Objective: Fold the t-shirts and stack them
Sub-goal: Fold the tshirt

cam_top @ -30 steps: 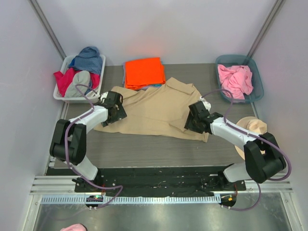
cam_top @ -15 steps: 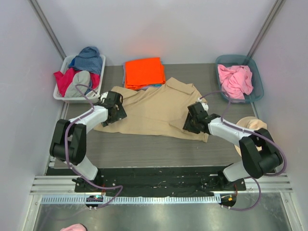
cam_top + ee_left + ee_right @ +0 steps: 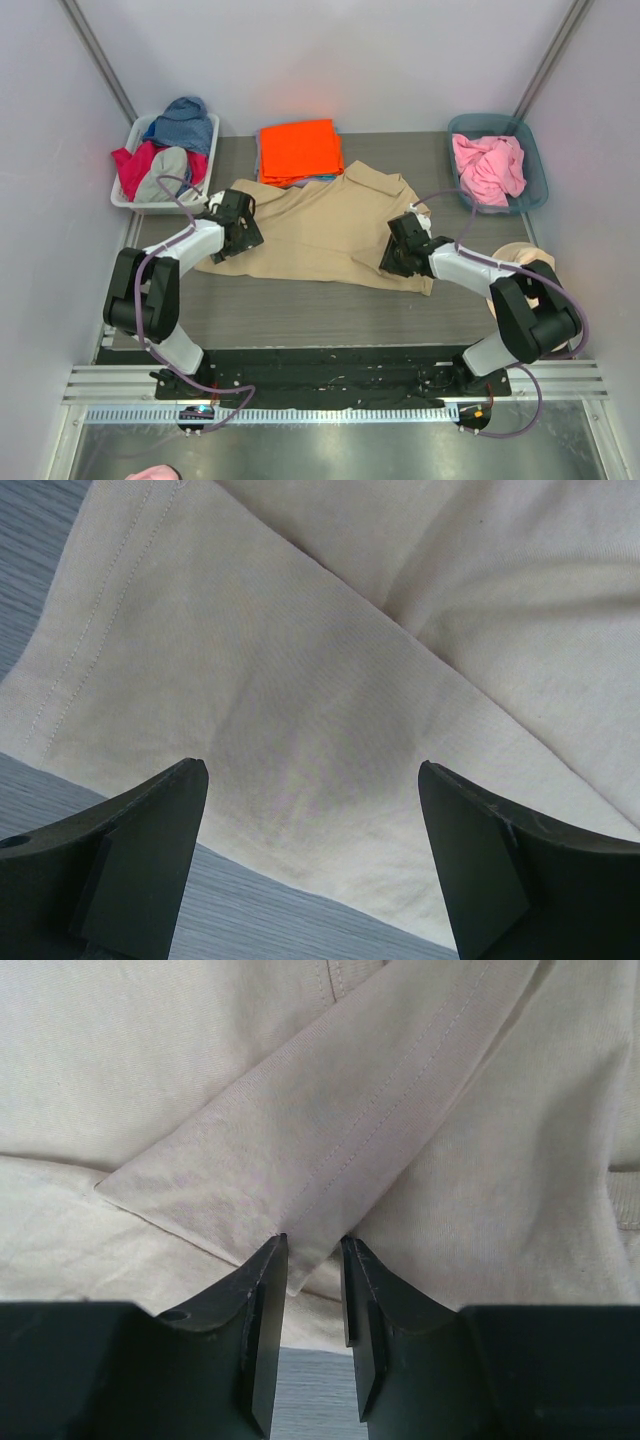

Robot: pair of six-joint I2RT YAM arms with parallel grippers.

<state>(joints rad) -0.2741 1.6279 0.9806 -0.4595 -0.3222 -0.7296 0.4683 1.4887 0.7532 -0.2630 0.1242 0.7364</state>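
A tan collared t-shirt [image 3: 320, 225] lies spread flat across the middle of the table. A folded orange t-shirt [image 3: 298, 150] rests behind it. A crumpled pink t-shirt [image 3: 488, 168] fills the teal bin at the back right. My left gripper [image 3: 238, 228] hovers open over the tan shirt's left edge, its jaws wide [image 3: 312, 770] above cloth [image 3: 330, 660] and table. My right gripper [image 3: 394, 260] sits at the shirt's right front part. Its jaws [image 3: 314, 1245] stand narrow, a small gap left, with a stitched hem corner [image 3: 320, 1160] between the fingertips.
A white bin [image 3: 124, 195] at the back left holds red, blue and grey clothes. The teal bin [image 3: 535, 190] stands at the back right. A peach cloth heap [image 3: 522, 262] lies by the right arm. Grey walls close in on three sides.
The right gripper has slid slightly left along the tan shirt and its jaws have narrowed around the hem corner. The left arm has stayed still and open.
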